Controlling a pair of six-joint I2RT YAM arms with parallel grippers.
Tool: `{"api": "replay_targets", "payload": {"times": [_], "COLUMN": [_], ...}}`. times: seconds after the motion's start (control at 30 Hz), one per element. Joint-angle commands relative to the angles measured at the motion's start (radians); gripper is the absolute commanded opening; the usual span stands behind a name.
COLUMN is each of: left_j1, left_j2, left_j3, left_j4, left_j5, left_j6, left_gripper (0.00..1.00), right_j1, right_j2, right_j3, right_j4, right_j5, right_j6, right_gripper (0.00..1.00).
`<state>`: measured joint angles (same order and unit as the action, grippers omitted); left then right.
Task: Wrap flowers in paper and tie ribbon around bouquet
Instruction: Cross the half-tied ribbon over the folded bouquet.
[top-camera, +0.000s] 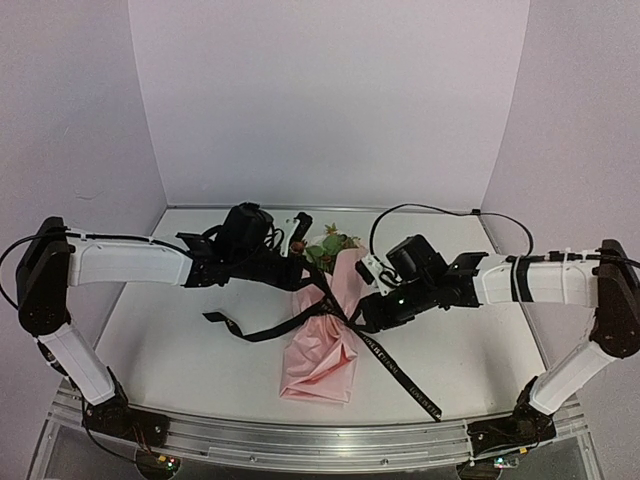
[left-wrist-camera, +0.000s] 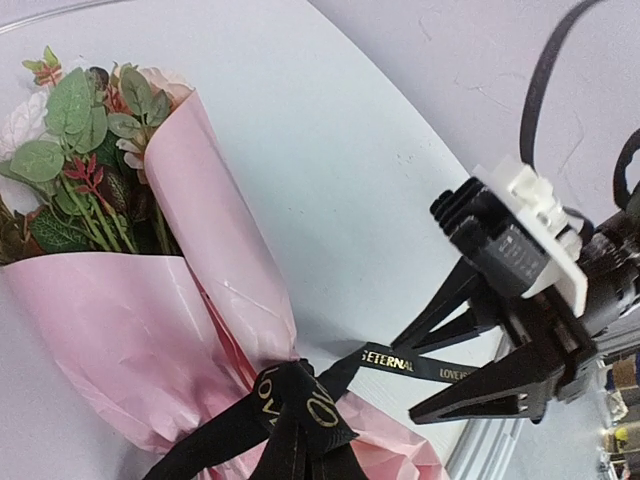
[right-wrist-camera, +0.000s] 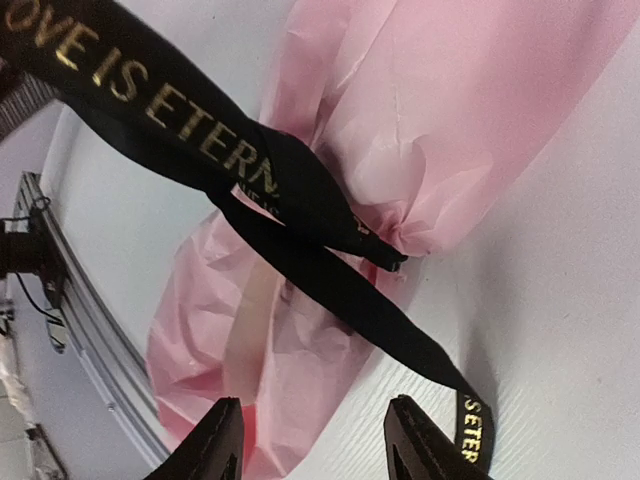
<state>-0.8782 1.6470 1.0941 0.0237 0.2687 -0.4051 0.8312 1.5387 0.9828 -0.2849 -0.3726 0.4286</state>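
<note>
Bouquet (top-camera: 320, 365) lies flat on the white surface (top-camera: 170, 350), one tool on each side of it.

Paper (left-wrist-camera: 120, 340): thin pale pink sheet, slightly glossy and creased. It's rolled to a cone, pinched in at the waist and crumpled below.

In the cone's open mouth are the flowers (left-wrist-camera: 90, 150): matte green leaves, thin stems, small red sprigs. Pale rose heads are mostly hidden at the rim.

Ribbon (left-wrist-camera: 300, 410): flat black band with gold lettering, knotted round the bouquet's waist. One long tail trails off to the bouquet's right, and another lies out to its left.

Left tool (top-camera: 300, 272) sits at the bouquet's upper left, by the flower end. I read it as closed tight. Its fingers show together at the bottom of its own wrist view. Ribbon strands lie right at the fingertips, but I can't tell if they're pinched.

Right tool (left-wrist-camera: 403, 380) is just right of the bouquet's waist, fingers parted partway and clamping nothing. The lettered tail passes between them. In the right wrist view, both black fingertips (right-wrist-camera: 210, 450) stand apart over the paper's crumpled foot.
</note>
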Motion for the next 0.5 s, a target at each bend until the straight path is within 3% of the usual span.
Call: {"api": "replay_targets", "payload": {"times": [0.0,0.23,0.47], "left_j1": [0.041,0.071,0.085], "left_j2": [-0.012,0.039,0.067], "left_j3": [0.086,0.173,0.209], "left_j4": [-0.122,-0.200,-0.217], "left_j5": [0.150,0.271,0.297], "left_j6": [-0.032,-0.042,-0.052], "left_gripper": [0.00,0.00,0.00], "right_j1": [0.037,0.074,0.103], "right_j2": [0.048,0.150,0.204], "right_j3": [-0.016,0.036,0.059], "right_j4": [0.173,0.250,0.274], "right_j5": [0.136,0.212,0.253], "right_j6": [-0.255,-0.313,-0.314], "right_gripper": [0.48,0.47,0.43]}}
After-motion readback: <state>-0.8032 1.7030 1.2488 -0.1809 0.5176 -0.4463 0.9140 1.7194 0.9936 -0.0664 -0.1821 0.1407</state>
